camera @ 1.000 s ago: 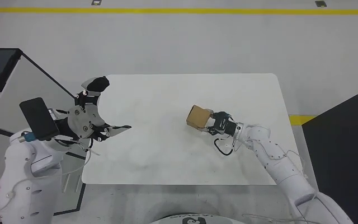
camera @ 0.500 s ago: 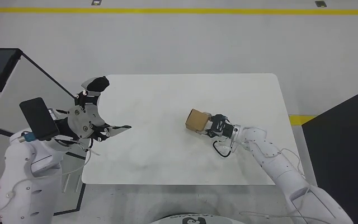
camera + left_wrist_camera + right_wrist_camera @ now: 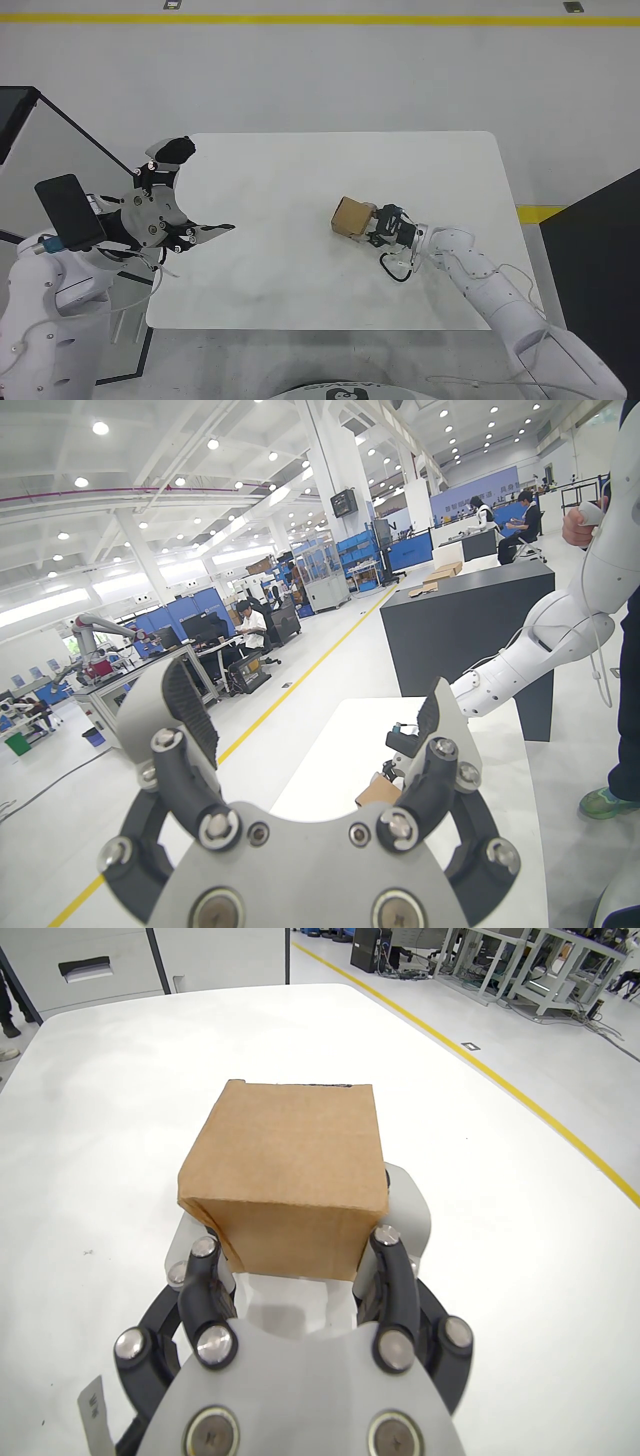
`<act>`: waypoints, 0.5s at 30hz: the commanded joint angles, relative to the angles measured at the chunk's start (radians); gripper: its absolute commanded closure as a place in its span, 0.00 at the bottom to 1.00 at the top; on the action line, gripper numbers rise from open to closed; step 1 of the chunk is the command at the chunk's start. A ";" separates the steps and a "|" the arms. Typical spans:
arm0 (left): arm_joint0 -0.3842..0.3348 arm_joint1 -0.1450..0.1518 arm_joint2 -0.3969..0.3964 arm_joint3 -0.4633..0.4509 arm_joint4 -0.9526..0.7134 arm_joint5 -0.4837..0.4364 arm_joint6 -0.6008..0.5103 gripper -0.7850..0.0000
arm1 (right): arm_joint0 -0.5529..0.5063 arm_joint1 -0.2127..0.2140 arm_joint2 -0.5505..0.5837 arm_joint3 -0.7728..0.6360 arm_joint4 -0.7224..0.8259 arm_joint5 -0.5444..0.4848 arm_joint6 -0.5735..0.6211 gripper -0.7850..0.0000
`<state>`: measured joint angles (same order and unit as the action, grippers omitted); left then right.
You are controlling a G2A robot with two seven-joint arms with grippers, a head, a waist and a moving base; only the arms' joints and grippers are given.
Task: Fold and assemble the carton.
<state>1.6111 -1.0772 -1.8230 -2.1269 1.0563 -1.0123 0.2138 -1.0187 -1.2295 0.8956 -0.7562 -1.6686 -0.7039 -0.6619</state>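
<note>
The right gripper clamps its fingers on a cube-shaped, matte brown cardboard carton over the smooth, white, round-cornered tabletop; the left gripper is empty, fingers spread wide.

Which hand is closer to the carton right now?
Right. The right hand is shut on the carton; the left hand sits open at the left edge of the table, well away.

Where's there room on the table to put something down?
The white table is bare between the open left gripper and the carton, and all along its far edge beyond the carton. It is crowded only where the right gripper clamps the carton, with its arm over the near right corner.
</note>
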 commanded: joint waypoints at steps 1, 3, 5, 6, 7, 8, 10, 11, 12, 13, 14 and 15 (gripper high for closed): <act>0.000 0.000 0.000 0.000 0.000 0.000 0.000 0.00 | 0.000 0.001 0.000 0.001 0.001 0.000 -0.003 0.00; 0.000 0.000 0.000 0.000 0.000 0.000 0.000 0.00 | 0.000 0.003 0.001 -0.003 -0.001 0.001 -0.006 0.00; 0.000 0.000 0.000 0.000 0.000 0.000 0.000 0.00 | -0.003 0.006 0.002 -0.010 -0.003 0.001 -0.007 0.00; 0.000 0.000 0.000 0.000 0.000 0.000 0.000 0.00 | -0.005 0.008 0.004 -0.015 -0.005 0.002 -0.008 0.00; 0.000 0.000 0.000 0.000 0.000 0.000 0.000 0.00 | -0.008 0.010 0.005 -0.020 -0.006 0.001 -0.009 0.00; 0.000 0.000 0.000 0.000 0.000 0.000 0.000 0.00 | -0.010 0.012 0.008 -0.026 -0.007 0.000 -0.010 0.00; 0.000 0.000 0.000 0.000 0.000 0.000 0.000 0.00 | -0.017 0.017 0.014 -0.041 -0.010 -0.002 -0.010 0.00; 0.000 0.000 0.000 0.000 0.000 0.000 0.000 0.00 | -0.021 0.021 0.018 -0.052 -0.012 -0.001 -0.013 0.00; 0.000 0.000 0.000 0.000 0.000 0.000 0.000 0.00 | -0.028 0.025 0.024 -0.065 -0.011 -0.006 -0.017 0.00; 0.000 0.000 0.000 0.000 0.000 0.000 0.000 0.00 | -0.033 0.030 0.032 -0.079 -0.012 -0.011 -0.019 0.00; 0.000 0.000 0.000 0.000 0.000 0.000 0.000 0.00 | -0.041 0.036 0.041 -0.096 -0.015 -0.015 -0.019 0.00; 0.000 0.000 0.000 0.000 0.000 0.000 0.000 0.00 | -0.050 0.043 0.052 -0.117 -0.017 -0.021 -0.020 0.00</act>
<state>1.6111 -1.0772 -1.8230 -2.1269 1.0563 -1.0123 0.2138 -1.0602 -1.1932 0.9363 -0.8525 -1.6836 -0.7194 -0.6814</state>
